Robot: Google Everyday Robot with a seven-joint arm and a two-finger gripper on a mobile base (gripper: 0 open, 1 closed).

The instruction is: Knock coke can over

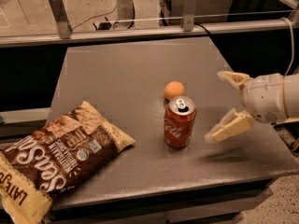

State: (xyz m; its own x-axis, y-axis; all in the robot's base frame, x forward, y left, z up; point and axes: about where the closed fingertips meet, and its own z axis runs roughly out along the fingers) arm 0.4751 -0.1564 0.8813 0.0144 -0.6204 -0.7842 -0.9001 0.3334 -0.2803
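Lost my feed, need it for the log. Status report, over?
End effector open, right of coke can, not touching. Can upright. Orange just behind can; nothing between end effector and can.
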